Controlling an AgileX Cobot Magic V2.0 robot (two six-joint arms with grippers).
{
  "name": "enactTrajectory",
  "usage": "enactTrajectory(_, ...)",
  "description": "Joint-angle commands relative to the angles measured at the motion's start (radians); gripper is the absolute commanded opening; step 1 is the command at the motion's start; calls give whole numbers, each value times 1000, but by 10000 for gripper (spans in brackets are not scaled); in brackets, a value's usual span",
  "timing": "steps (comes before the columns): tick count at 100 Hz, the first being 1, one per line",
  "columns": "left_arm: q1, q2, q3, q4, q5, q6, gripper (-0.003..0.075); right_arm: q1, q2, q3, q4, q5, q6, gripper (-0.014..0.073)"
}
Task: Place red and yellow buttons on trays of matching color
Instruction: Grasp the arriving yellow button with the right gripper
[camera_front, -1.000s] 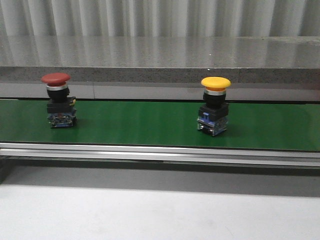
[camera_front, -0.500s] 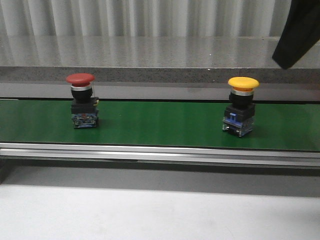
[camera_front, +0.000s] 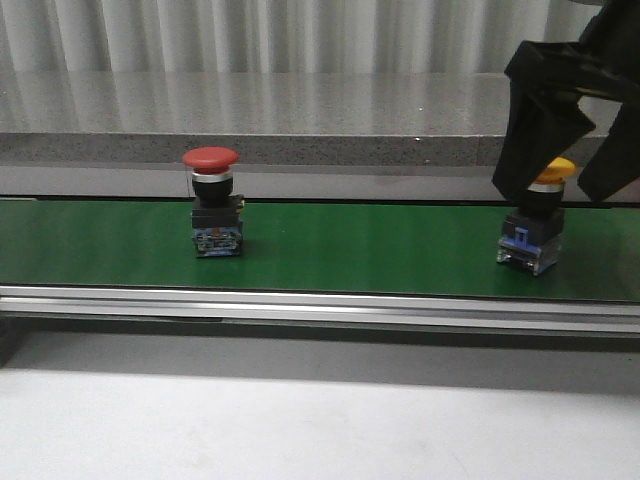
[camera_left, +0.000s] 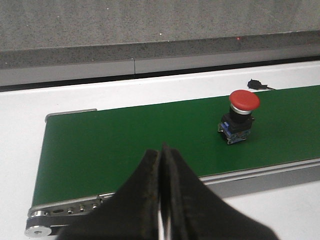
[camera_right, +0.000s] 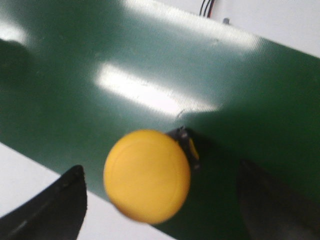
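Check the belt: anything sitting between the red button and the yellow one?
Nothing. In the front view, the stretch between the red button and the yellow button is bare green belt.

From the front cam we look level and fwd across the green belt (camera_front: 330, 245) toward a grey stone ledge (camera_front: 300, 105) w/ ribbed wall behind; a mid-range view, low, nearly at belt height. Our left wrist cam sits higher, well back from the belt, looking down at an angle over its own closed fingers (camera_left: 162, 200); it shares the red button (camera_left: 240, 116) and belt w/ the front view, where that button (camera_front: 213, 202) stands left of centre. Our right wrist cam looks almost straight down, very close, onto the yellow button (camera_right: 147, 175); the front view shares it (camera_front: 538, 215), near the right edge.
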Motion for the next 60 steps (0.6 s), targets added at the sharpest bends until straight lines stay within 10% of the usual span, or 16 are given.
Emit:
enactTrajectory(1, -8, 6, -26, -16, -66, 3, -20, -2, -12, -32, -33, -71, -15, 435)
enactTrajectory(21, -8, 6, -26, -16, -66, 3, -20, -2, -10, -32, -35, -96, -14, 34)
enactTrajectory(60, -8, 6, -26, -16, -66, 3, -20, -116, -176, -28, -108, -106, 226, 7)
